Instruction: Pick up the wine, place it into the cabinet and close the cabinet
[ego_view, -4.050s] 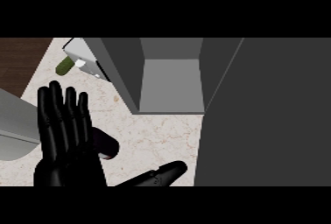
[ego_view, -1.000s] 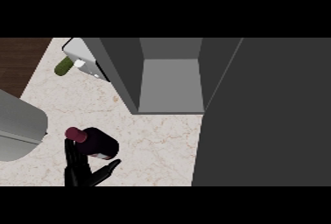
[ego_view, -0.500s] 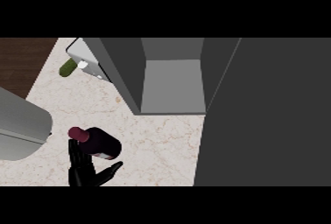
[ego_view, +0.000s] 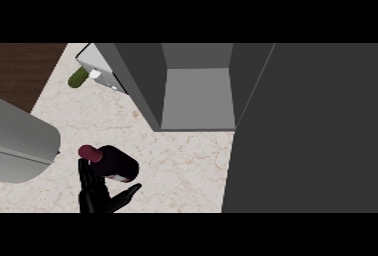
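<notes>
Your left hand's fingers (ego_view: 88, 176) are sitting straight behind the wine (ego_view: 111, 162), thumb spread, not wrapping it; bottle's touching them on the bench (ego_view: 184, 155), open cabinet (ego_view: 196, 90) up beyond.

The desk (ego_view: 184, 160) has a pale, marbled top with faint brownish veins. An open grey cabinet (ego_view: 196, 90) stands on it toward the back, its inside bare and its dark door (ego_view: 303, 130) swung out along the right. A dark wine bottle (ego_view: 111, 162) with a maroon cap stands near the front left. At the far left corner a green, cucumber-like item (ego_view: 77, 77) lies beside a white-and-grey object (ego_view: 100, 72).
</notes>
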